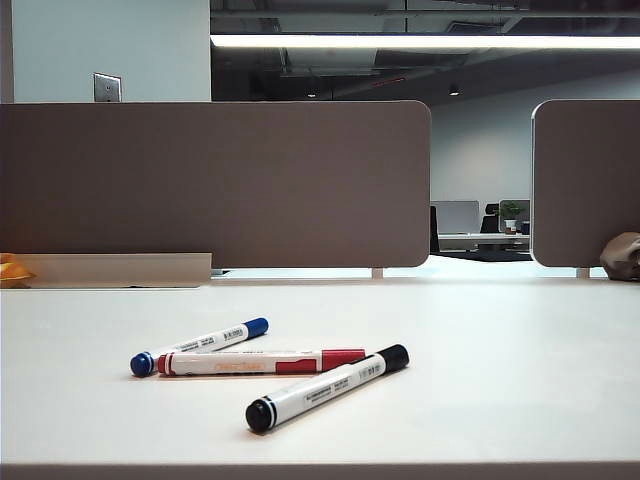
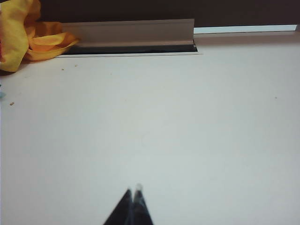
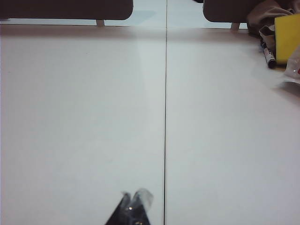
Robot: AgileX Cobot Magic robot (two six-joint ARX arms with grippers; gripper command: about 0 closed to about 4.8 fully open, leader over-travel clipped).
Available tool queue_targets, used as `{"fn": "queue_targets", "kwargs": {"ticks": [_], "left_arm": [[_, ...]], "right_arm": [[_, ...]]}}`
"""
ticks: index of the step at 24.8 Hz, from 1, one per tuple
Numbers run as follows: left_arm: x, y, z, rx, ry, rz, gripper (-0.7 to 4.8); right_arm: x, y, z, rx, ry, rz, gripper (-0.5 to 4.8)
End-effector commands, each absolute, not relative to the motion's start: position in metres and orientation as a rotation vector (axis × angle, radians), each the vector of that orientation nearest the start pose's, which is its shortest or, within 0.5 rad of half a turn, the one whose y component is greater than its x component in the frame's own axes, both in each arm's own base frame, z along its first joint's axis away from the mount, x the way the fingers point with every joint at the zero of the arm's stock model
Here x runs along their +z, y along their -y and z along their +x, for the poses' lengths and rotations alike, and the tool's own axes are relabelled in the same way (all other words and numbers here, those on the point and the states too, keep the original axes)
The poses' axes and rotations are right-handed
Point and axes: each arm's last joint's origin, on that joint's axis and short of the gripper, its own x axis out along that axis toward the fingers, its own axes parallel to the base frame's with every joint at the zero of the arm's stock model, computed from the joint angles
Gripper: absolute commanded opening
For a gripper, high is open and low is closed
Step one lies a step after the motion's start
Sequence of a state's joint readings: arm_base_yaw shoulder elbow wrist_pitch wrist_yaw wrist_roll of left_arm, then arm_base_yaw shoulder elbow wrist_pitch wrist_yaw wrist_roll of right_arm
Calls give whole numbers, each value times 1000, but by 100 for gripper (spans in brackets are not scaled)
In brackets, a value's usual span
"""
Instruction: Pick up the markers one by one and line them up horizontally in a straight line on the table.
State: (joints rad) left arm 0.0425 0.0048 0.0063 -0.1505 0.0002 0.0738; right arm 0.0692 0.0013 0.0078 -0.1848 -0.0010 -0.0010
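So the three markers sat loose on the white desk (image 1: 480,340): the blue marker (image 1: 199,346) farthest back, the red marker (image 1: 262,362) just in front with its end touching the blue one's cap, and the black marker (image 1: 325,388) nearest the camera, angled. The left tool (image 2: 133,191) was clenched and empty over bare desk near a yellow cloth (image 2: 21,35). The right tool (image 3: 133,196) was clenched too, beside the desk seam (image 3: 165,117).

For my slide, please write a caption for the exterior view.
Blue marker, red marker and black marker lie loosely clustered on the white table.
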Motion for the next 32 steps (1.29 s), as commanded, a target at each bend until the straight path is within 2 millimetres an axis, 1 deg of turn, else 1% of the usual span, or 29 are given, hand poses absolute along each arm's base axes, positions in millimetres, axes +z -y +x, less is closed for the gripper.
{"fn": "queue_targets", "kwargs": {"ticks": [1,19,20,22,23,24,26,27,29,30,31,32], "left_arm": [[152,-4,97,30,-141,71,-5],[152,-4,97,30,-140,70,-5],[152,-4,97,30,-140,70,-5],[153,-4,97,39,-128,71,-5],[158,-5,97,66,-84,43,-5],[164,-4,97,52,-27,1,-5],[173,-2,97,-20,56,-65,-5],[186,0,95,-98,129,-110,-5],[207,4,89,-249,218,-141,-5],[211,5,87,-283,239,-136,-5],[226,7,82,-374,311,-118,-5],[231,8,79,-410,334,-122,-5]], "right_arm": [[147,-7,96,71,-182,-7,-1],[147,-7,96,73,-178,-6,-1],[147,-7,96,80,-173,-5,-1],[151,-9,96,150,-135,24,-1],[155,-11,96,224,-106,77,-1],[160,-13,96,292,-57,119,-1],[167,-14,96,339,2,163,-1],[176,-15,95,381,73,248,-1],[192,-16,91,450,183,427,-1],[195,-16,90,463,206,468,-1],[202,-15,88,505,239,617,-1],[204,-15,87,518,234,672,-1]]}}
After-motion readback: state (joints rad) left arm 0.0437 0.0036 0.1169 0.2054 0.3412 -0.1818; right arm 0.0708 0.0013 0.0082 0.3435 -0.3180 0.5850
